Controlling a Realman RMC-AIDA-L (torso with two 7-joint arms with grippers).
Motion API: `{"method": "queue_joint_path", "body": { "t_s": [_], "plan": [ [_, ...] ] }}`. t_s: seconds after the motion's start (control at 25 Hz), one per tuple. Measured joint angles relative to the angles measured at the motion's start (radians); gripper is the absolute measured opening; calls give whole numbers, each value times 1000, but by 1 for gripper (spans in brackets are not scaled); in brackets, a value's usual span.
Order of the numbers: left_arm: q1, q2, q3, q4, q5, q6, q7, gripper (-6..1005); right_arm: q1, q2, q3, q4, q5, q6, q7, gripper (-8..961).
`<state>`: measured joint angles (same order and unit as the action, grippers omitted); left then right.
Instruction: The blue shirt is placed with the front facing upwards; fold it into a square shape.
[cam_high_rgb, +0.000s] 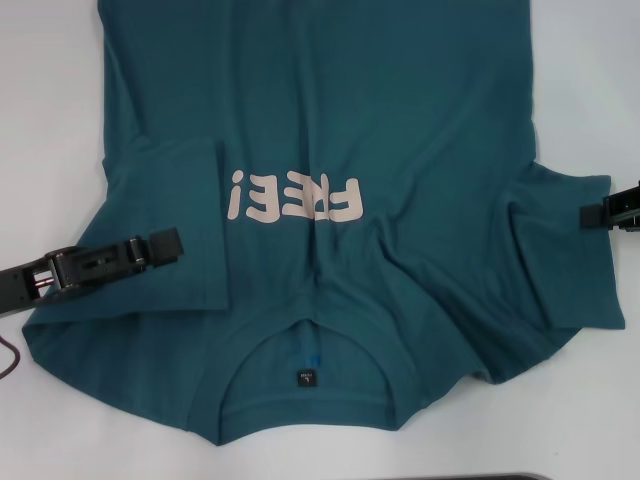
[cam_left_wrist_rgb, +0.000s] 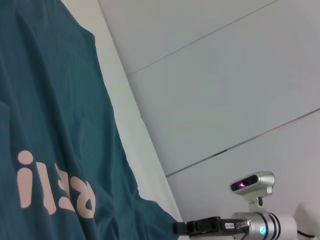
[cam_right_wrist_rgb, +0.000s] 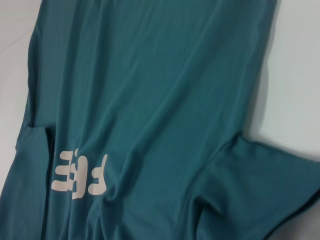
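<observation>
The blue shirt (cam_high_rgb: 400, 120) lies front up on the white table, its collar (cam_high_rgb: 305, 345) and dark neck label (cam_high_rgb: 305, 379) nearest me. The pink lettering (cam_high_rgb: 293, 197) reads upside down from here. On the left, a sleeve (cam_high_rgb: 160, 200) is folded inward over the body, and my left gripper (cam_high_rgb: 168, 244) lies low across that fold. My right gripper (cam_high_rgb: 592, 212) sits at the outer edge of the spread right sleeve (cam_high_rgb: 570, 260). The left wrist view shows the shirt (cam_left_wrist_rgb: 60, 100) with the right gripper (cam_left_wrist_rgb: 182, 228) at its edge. The right wrist view shows cloth and some white table.
Bare white table (cam_high_rgb: 50, 100) borders the shirt on the left and right. A thin red cable (cam_high_rgb: 10, 355) hangs by the left arm. A dark strip (cam_high_rgb: 500, 477) marks the table's near edge. The shirt's hem runs beyond the far side of the head view.
</observation>
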<state>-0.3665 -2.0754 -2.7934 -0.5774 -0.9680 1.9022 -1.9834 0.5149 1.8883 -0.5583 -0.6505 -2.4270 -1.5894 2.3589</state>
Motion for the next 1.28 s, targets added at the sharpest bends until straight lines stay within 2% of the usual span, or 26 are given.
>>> {"method": "queue_joint_path", "body": {
  "t_s": [0.24, 0.44, 0.72, 1.0, 1.16, 1.28],
  "plan": [
    [2, 0, -6, -2, 0, 0, -1, 628, 3, 0, -2, 0, -1, 3, 1, 203],
    [10, 1, -25, -3, 0, 0, -2, 628, -9, -12, 0, -37, -2, -3, 28, 12],
    [14, 2, -27, -3, 0, 1, -2, 627, 0, -17, 30, -134, 5, -93, 67, 12],
    [22, 2, -40, -4, 0, 8, -2, 627, 32, -17, 11, -177, -65, -72, 131, 13],
    [27, 2, -52, -5, 0, 12, -2, 627, 37, -16, 18, -185, -53, -86, 135, 13],
    [28, 2, -64, -5, 0, 12, -2, 628, 44, -9, 13, -187, -43, -119, 132, 13]
  ]
}}
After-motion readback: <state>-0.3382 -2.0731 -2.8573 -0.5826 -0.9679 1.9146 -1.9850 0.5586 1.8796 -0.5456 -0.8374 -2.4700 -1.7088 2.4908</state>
